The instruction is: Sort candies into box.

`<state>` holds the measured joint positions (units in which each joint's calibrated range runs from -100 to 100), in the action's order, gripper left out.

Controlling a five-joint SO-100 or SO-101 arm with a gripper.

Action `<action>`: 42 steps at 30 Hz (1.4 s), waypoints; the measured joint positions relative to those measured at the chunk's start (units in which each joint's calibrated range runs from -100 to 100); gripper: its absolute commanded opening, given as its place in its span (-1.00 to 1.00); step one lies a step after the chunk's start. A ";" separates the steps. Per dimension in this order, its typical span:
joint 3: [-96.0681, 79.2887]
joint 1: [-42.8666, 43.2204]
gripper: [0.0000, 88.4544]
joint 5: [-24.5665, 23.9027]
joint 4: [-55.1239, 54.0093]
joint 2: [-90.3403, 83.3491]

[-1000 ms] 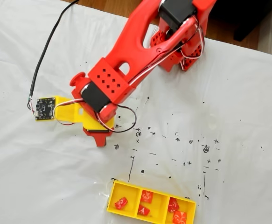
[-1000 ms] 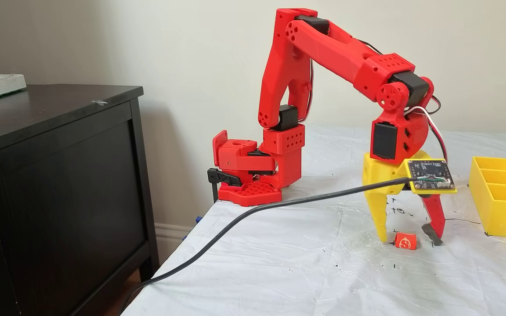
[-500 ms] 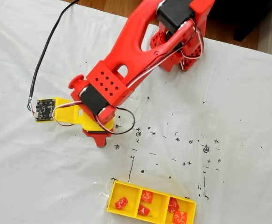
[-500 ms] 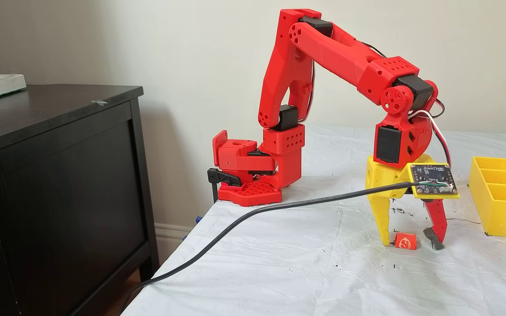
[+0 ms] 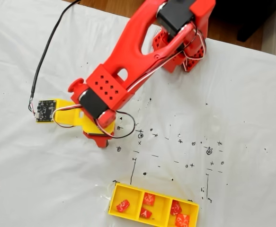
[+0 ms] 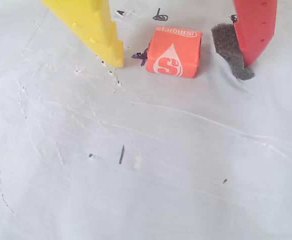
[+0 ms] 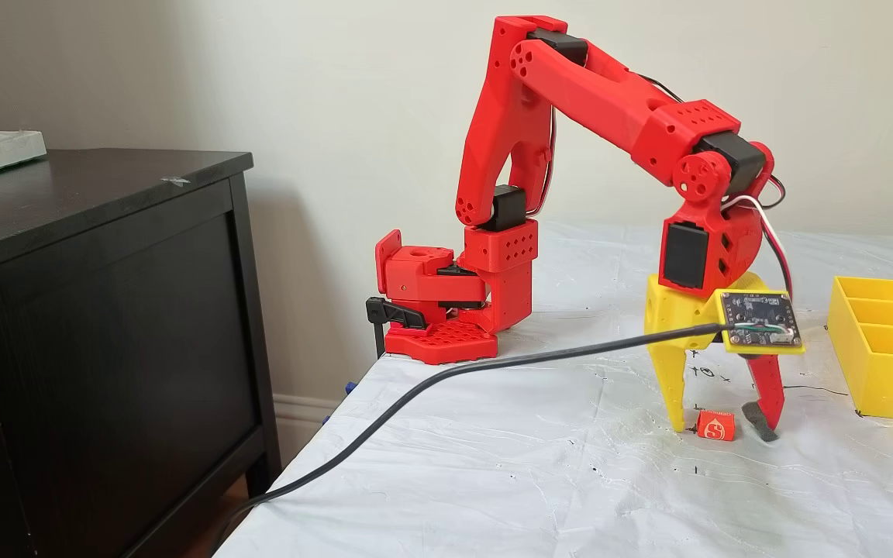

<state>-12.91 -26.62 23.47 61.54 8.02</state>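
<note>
- Around the arm: white sheet (image 5: 232, 94) covering the table, scattered with black pen marks; black cable (image 7: 431, 387) running across it to a small circuit board (image 7: 760, 319) on a yellow mount at the wrist; dark cabinet (image 7: 98, 310) standing at the left in a fixed view.
- Nothing is sitting between the jaws apart from the one candy; in a fixed view from above, the red arm (image 5: 128, 61) is covering the spot where that candy lies.
- Wrist view is showing the loose candy (image 6: 174, 51) close up, lying flat on the sheet between the yellow finger (image 6: 93, 27) and the red finger (image 6: 255, 25), which has a grey pad (image 6: 228, 47) on its inner face.
- Gripper (image 7: 722, 422) is standing spread apart around the candy, tips down at the sheet; small gaps are showing on both sides, so not clamped.
- Side fixed view is showing the same candy as a small orange block, well apart from the box (image 7: 884, 364) at the right edge.
- Fixed view from above is showing the box (image 5: 153, 193) contents: one candy (image 5: 123, 205) in the left compartment, two in the middle, two in the right.
- Loose candy is looking orange-red, squarish, with white "Starburst" lettering and a white drop holding an "S".
</note>
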 measured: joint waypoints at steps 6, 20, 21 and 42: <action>1.66 0.33 -0.43 -0.54 0.78 1.02; 0.26 0.65 -1.00 -0.63 -0.08 0.85; 0.00 0.57 -1.00 -0.63 -0.08 0.59; 0.44 7.80 -1.00 -3.08 3.22 -17.82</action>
<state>-12.47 -18.81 20.39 64.76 -9.80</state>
